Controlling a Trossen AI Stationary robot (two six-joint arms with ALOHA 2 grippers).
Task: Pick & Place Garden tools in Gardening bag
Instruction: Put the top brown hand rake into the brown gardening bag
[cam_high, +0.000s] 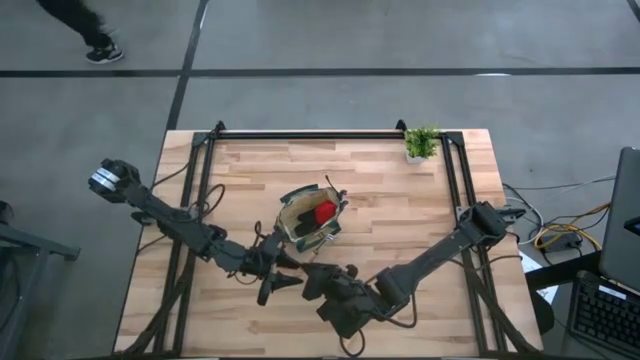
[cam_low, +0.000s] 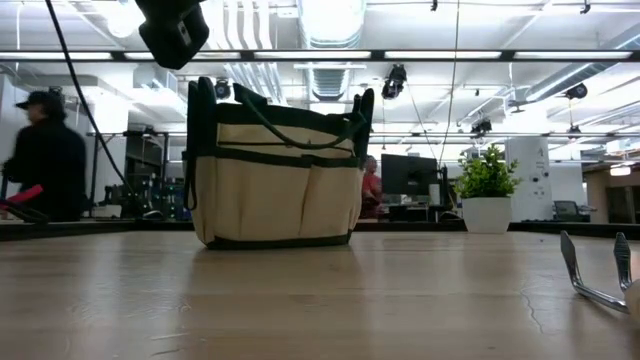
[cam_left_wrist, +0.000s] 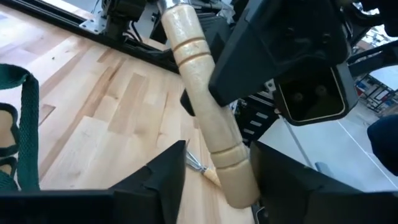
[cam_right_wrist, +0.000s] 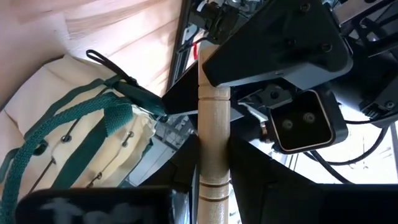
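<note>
Both grippers' jaws clamp one wooden-handled tool (cam_right_wrist: 212, 143) beside the gardening bag (cam_high: 308, 222); its head seems hidden.

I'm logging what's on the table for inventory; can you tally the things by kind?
Canvas bag: 1
Potted plant: 1
Red item in the bag: 1
Wooden-handled tool, between both grippers: 1
Metal fork tines showing at the low view's edge, a second tool: 1
Total: 5

Wooden-handled tool's (cam_left_wrist: 208, 118) metal head lies out of sight.
</note>
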